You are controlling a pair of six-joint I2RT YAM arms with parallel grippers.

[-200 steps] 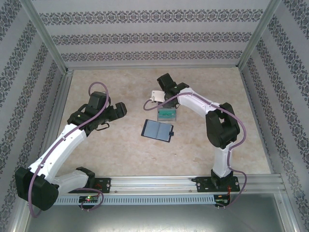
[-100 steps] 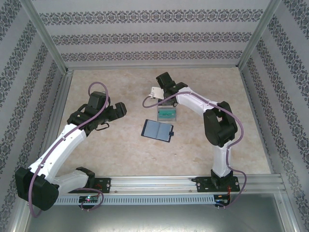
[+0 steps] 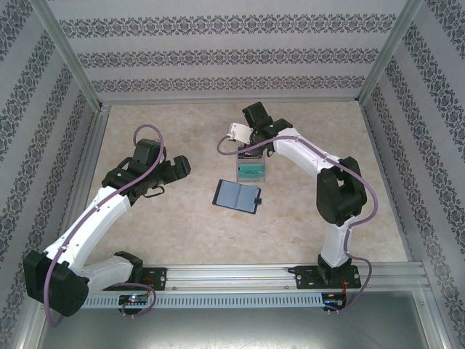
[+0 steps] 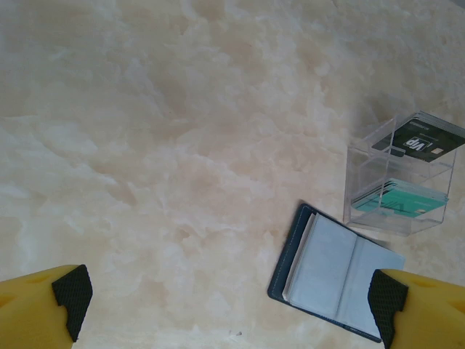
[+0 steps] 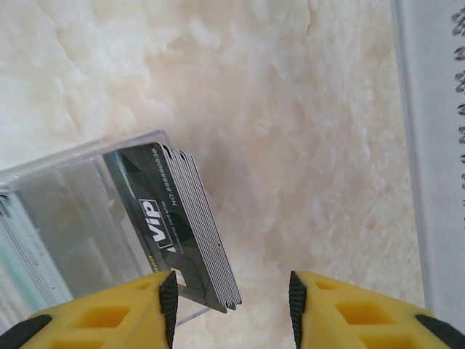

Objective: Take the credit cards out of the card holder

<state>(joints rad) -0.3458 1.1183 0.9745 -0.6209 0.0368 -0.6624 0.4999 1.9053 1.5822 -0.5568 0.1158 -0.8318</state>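
Your right claw [image 5: 231,287] is open, with nothing between its fingers. Just ahead of it, almost touching one finger pad [image 5: 168,291], the dark credit cards [image 5: 178,218] lean as a stack in the upper tier of a clear stand [image 5: 51,196]. Their lower corner juts past the stand's edge towards that pad. I judge they sit this way because the stand is where removed cards get parked: they stay on edge, together, and easy to reach. With the fingers this far apart and off to one side of the stack, the claw grips none of it.

Your left claw [image 4: 229,294] is also spread wide and empty, hanging above the bare table [image 4: 182,145]. The card holder [image 4: 330,273] lies flat and open just inside one of its fingertips [image 4: 389,298], grey lining up, apart from the clear stand beyond it. Lying open like that, its pockets face the claw, which suits pinning one flap while a card slides out. A teal card [image 4: 399,198] rests in the stand's lower tier, further from this claw than the card holder.

From here you cannot tell whether any card is left in the pockets: the lining looks pale and flat. If it is bare, I judge the task close to done.
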